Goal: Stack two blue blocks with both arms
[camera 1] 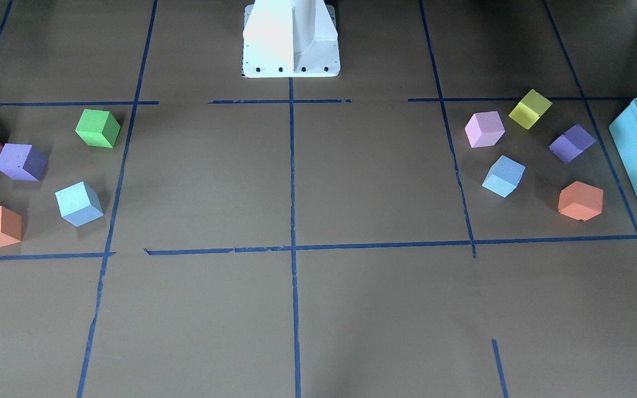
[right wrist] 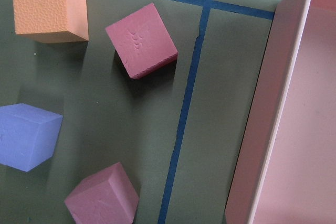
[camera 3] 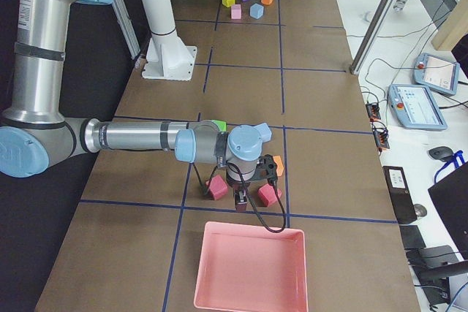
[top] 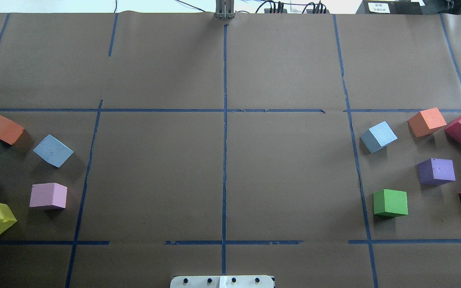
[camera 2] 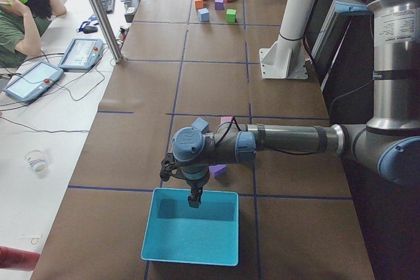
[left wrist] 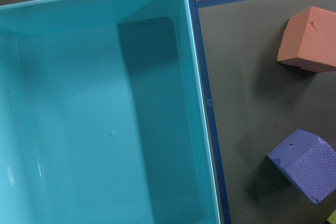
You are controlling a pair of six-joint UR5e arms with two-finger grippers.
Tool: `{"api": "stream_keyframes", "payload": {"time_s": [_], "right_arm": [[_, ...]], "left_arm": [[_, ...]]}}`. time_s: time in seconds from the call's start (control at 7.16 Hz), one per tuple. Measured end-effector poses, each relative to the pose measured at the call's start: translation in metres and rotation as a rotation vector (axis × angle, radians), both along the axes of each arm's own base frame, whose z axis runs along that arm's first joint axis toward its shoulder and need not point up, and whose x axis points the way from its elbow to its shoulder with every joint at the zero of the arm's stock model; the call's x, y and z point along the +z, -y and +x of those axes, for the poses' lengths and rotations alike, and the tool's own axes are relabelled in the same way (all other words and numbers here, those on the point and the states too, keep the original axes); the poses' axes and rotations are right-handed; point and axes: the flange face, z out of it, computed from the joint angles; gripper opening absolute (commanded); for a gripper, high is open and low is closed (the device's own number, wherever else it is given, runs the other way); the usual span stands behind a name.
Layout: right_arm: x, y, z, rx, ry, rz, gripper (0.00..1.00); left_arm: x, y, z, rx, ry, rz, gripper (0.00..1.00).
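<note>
The left arm point(camera 2: 289, 139) and right arm point(camera 3: 139, 137) were grey tubes with light blue joint caps point(camera 2: 187, 143). The left claw point(camera 2: 194, 199) and right claw point(camera 3: 241, 202) were black. A black cable point(camera 3: 275, 229) looped at the right wrist. The white pedestal point(camera 1: 274, 33) bore black screws point(camera 1: 281, 70).

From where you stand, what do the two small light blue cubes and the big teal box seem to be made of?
The small light blue cubes: probably foam with a matte finish. Their faces show no glare and carry tiny dents.
The big teal box: likely moulded plastic, smooth with a slight sheen. It has thin walls, rounded corners and soft reflections inside.
</note>
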Motion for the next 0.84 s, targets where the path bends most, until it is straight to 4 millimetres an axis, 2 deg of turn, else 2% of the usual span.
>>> {"api": "stream_keyframes", "payload": {"time_s": [0.42, 0.56, 0.84], "right_arm": [[-0.004, 0.002, -0.002, -0.001, 0.014, 0.005, 1.00], [-0.011, 0.008, -0.011, -0.015, 0.042, 0.020, 1.00], [-0.046, 0.037, -0.061, -0.069, 0.088, 0.088, 1.00]], "left_arm": [[0.000, 0.000, 0.001, 0.001, -0.001, 0.001, 1.00], [0.000, 0.000, 0.001, 0.001, -0.002, 0.000, 1.00], [0.000, -0.001, 0.001, 0.001, -0.003, -0.001, 1.00]]}}
